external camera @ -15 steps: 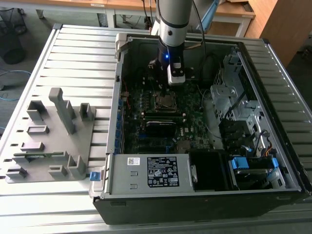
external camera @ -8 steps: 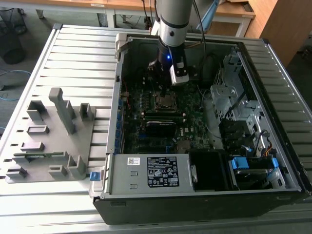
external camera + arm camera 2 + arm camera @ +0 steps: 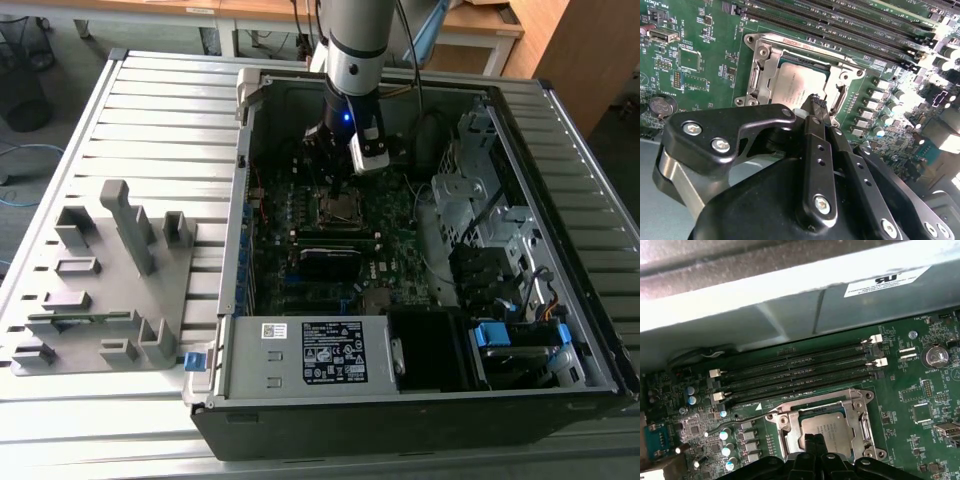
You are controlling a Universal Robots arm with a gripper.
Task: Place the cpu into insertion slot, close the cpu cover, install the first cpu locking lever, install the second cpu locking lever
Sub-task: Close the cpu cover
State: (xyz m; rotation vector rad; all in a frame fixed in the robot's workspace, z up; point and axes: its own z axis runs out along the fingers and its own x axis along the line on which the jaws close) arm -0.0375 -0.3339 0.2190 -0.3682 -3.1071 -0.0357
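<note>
Exterior view: gripper [image 3: 334, 186] at seated cpu's [image 3: 339, 209] 12 o'clock edge, fingers closed empty, apparently as a pushing tip.

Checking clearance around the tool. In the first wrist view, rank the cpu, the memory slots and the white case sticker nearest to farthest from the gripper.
1. The cpu, seated right at the gripper tip.
2. The memory slots, long black rows beyond the cpu.
3. The white sticker, on the grey case wall past the slots.
</note>
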